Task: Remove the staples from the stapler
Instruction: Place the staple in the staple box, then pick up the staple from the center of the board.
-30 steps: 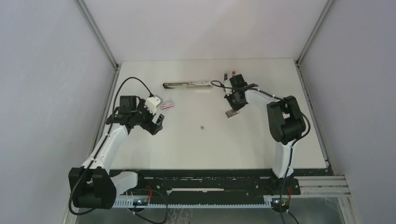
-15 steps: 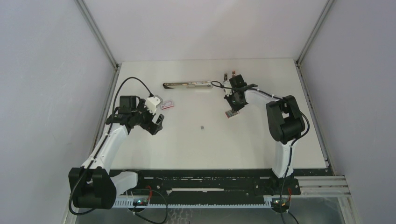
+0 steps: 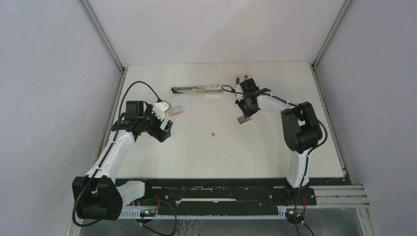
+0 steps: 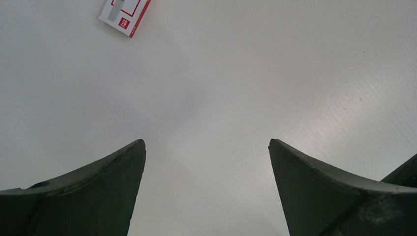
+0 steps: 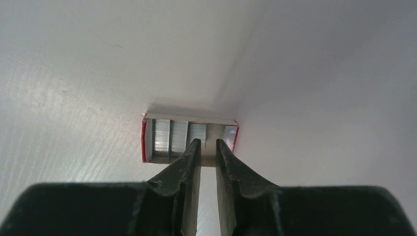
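The stapler (image 3: 196, 89) lies opened out flat at the back middle of the table, with no gripper on it. My right gripper (image 3: 245, 113) hangs just above a small open red-edged tray (image 3: 242, 120). In the right wrist view the tray (image 5: 145, 140) holds several silver strips of staples (image 5: 169, 137). The right gripper (image 5: 208, 141) has its tips over the tray, a narrow gap between the fingers and nothing seen in it. My left gripper (image 3: 164, 132) is wide open and empty over bare table (image 4: 206, 145).
A pink-and-white box (image 3: 176, 110) lies just beyond the left gripper and shows in the left wrist view (image 4: 124, 12). A tiny dark piece (image 3: 213, 133) lies mid-table. Two short clip-like pieces (image 3: 241, 78) lie behind the right gripper. Grey walls enclose the table.
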Controlling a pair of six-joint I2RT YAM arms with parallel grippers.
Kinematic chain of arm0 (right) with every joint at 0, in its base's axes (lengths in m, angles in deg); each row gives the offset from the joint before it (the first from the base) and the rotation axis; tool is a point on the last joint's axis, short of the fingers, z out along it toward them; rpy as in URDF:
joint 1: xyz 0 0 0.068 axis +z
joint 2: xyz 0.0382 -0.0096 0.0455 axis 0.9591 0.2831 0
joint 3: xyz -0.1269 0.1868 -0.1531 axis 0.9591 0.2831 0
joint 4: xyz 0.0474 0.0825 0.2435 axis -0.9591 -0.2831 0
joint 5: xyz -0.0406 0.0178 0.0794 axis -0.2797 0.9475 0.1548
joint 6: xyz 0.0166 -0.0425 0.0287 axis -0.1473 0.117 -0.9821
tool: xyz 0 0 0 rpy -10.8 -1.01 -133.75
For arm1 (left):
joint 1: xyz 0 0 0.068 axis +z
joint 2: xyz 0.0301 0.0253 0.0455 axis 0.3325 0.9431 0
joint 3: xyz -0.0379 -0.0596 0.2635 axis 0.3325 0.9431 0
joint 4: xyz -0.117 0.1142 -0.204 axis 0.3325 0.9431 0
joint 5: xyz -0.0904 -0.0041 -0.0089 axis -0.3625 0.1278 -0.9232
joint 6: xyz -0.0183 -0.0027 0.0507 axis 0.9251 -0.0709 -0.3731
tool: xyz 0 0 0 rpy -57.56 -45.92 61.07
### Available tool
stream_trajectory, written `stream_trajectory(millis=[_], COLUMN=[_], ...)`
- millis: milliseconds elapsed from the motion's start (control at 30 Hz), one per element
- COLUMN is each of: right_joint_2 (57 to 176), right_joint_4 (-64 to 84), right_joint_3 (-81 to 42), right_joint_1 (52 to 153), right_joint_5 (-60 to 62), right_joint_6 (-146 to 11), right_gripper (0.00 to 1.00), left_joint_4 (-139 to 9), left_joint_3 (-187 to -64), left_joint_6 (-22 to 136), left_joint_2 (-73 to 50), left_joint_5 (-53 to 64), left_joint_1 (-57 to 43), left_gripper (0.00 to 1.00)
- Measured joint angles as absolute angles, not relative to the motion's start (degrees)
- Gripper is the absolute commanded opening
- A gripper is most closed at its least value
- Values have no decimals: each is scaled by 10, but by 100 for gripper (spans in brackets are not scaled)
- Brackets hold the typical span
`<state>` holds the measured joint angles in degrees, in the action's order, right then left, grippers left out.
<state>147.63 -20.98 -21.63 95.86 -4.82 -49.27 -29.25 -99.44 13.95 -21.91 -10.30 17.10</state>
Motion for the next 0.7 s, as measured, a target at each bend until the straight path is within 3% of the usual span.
stream_trajectory(millis=[333, 567, 700], right_joint_2=[1399, 1385, 1395], right_joint_4=[-213, -215, -222], right_joint_3=[-223, -225, -235], right_joint_1=[987, 1053, 1096], right_joint_5=[-91, -43, -11], right_joint_6=[-497, -521, -548], right_gripper=[32, 33, 39], left_joint_4=[-293, -293, -293], left_joint_3=[-994, -994, -994], left_joint_6=[140, 140, 140], left_joint_2=[-219, -215, -215], left_joint_5=[-103, -102, -98], left_joint_1=[171, 171, 171], left_gripper=[100, 100, 100])
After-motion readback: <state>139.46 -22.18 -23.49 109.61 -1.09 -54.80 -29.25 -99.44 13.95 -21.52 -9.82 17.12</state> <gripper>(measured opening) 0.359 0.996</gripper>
